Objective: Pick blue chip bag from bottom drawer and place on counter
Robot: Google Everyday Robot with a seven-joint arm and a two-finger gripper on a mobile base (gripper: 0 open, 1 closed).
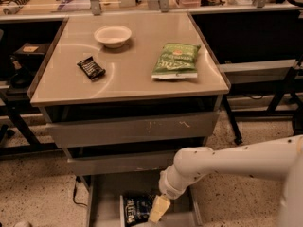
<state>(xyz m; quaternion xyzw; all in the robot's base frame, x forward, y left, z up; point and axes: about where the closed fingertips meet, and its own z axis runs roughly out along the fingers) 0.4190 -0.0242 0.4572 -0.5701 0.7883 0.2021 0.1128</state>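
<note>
The blue chip bag (134, 209) lies in the open bottom drawer (103, 200) at the lower edge of the camera view, dark navy with white lettering. My gripper (158, 209) reaches down into that drawer from the right, its pale fingers at the bag's right edge. My white arm (227, 162) comes in from the right. The beige counter (128, 79) is the cabinet's top, above the two upper grey drawers.
On the counter stand a white bowl (112, 35), a small black candy bar wrapper (91, 68) and a green chip bag (176, 60). Dark shelving and table legs flank the cabinet. The floor is speckled.
</note>
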